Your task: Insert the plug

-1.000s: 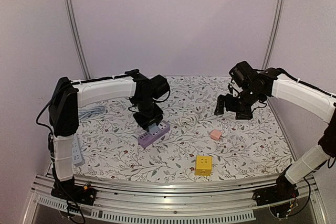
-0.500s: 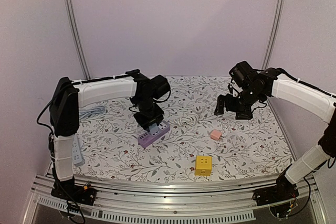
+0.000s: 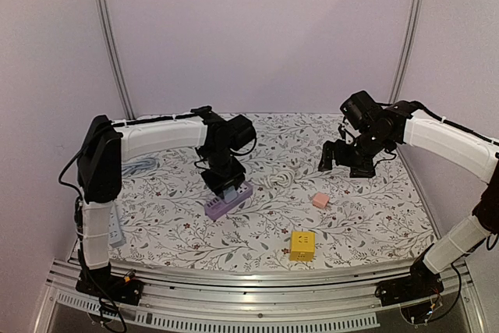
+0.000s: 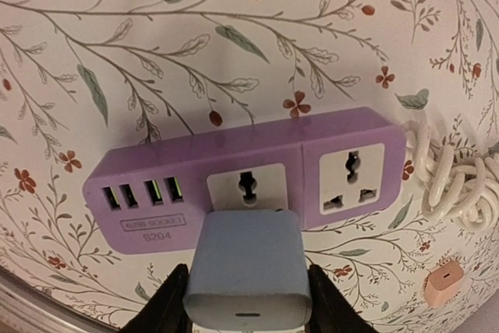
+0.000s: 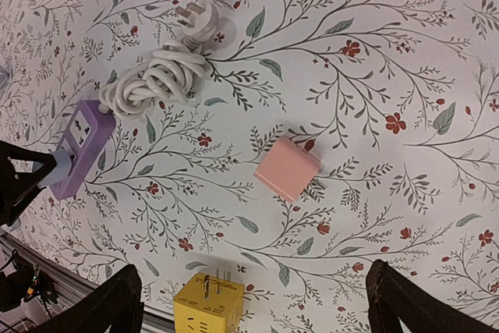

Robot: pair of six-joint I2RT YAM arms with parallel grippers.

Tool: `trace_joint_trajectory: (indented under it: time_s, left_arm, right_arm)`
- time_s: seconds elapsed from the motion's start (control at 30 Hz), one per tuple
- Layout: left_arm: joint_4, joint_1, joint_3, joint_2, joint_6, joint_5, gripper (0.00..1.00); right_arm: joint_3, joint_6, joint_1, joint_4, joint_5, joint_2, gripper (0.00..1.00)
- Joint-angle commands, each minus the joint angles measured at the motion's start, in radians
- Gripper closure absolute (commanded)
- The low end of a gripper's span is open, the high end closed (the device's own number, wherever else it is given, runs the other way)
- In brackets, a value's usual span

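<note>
Holding one blue plug point(image 4: 248, 274), one purple strip point(image 4: 234, 146)

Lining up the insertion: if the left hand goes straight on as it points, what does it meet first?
The blue plug in the left hand would likely meet the purple power strip near its middle socket; depth is unclear.

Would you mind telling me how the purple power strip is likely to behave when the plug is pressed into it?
The purple power strip looks like a rigid block, so it probably won't flex. It lies unheld on the cloth, so it may slide. Its loosely coiled white cord likely anchors it little.
</note>
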Motion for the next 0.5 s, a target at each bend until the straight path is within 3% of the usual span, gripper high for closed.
trace_joint_trajectory:
  time_s: [0.0, 0.47]
  left_arm:
    - [-0.036, -0.014, 0.029, 0.019, -0.006, -0.007, 1.00]
    - [-0.175, -0.001, 0.067, 0.046, 0.067, -0.057, 1.00]
  right_arm:
    - [-0.008, -0.013, -0.006, 0.002, -0.012, 0.015, 0.01]
    - [-0.016, -0.003, -0.006, 0.003, -0.017, 0.017, 0.01]
